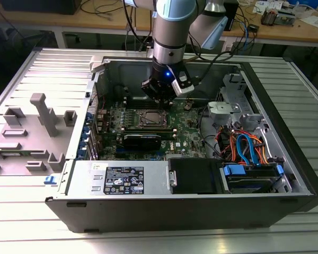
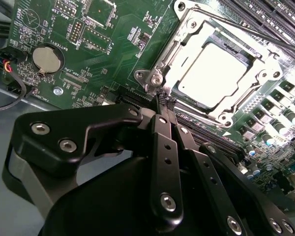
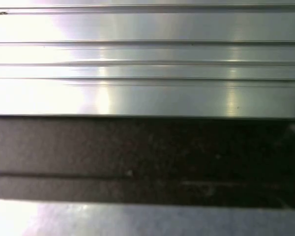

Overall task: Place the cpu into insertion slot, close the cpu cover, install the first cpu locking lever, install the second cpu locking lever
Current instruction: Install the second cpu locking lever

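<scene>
The gripper (image 2: 165,101) hangs inside the open computer case (image 1: 286,159), its two black fingers (image 2: 163,147) pressed together at the tips with nothing between them — clenched and empty. Just past the fingertips, in the second wrist view, lies the cpu (image 2: 214,73), its silvery top seated flat in the socket. The cpu cover (image 2: 162,61) is down around it, the chip showing through the square window. A thin locking lever (image 2: 236,27) runs along the far edge of the cover; whether it is latched cannot be told.

The motherboard (image 2: 113,44) carries fine white lettering; the print beside the round coin battery (image 2: 45,58) is legible, the rest too small to read. In the exterior view a black label with white print (image 1: 124,180) sits on the silver housing, on the near side of the gripper.

In that same view the gripper (image 1: 160,100) hovers just above the socket. The case walls stand well apart from the tool, while the memory slots (image 2: 265,14) lie close beyond the socket and orange and blue cables (image 1: 244,145) bunch toward the exterior view's right.
</scene>
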Robot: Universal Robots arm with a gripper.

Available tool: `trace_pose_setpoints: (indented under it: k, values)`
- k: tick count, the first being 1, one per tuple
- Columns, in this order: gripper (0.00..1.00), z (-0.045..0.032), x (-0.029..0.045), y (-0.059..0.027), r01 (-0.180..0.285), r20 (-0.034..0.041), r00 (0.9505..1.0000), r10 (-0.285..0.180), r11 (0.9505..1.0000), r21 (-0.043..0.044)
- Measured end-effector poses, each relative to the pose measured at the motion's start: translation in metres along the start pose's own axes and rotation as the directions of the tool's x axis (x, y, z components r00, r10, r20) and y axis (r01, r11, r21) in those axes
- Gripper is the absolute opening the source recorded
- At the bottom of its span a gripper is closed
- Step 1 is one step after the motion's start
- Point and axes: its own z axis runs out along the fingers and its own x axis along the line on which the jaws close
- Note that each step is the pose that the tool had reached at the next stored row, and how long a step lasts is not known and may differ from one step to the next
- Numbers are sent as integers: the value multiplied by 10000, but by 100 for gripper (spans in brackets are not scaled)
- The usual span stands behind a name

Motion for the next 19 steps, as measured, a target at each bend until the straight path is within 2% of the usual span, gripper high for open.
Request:
trace_pose_setpoints:
  k: [2,4,19]
  values:
    - [11,0,-2,-6,1,0,10000,-1,10000,0]
    - [11,-2,-1,-54,1,0,10000,-1,10000,-1]
    - [11,-3,0,-84,1,0,10000,-1,10000,0]
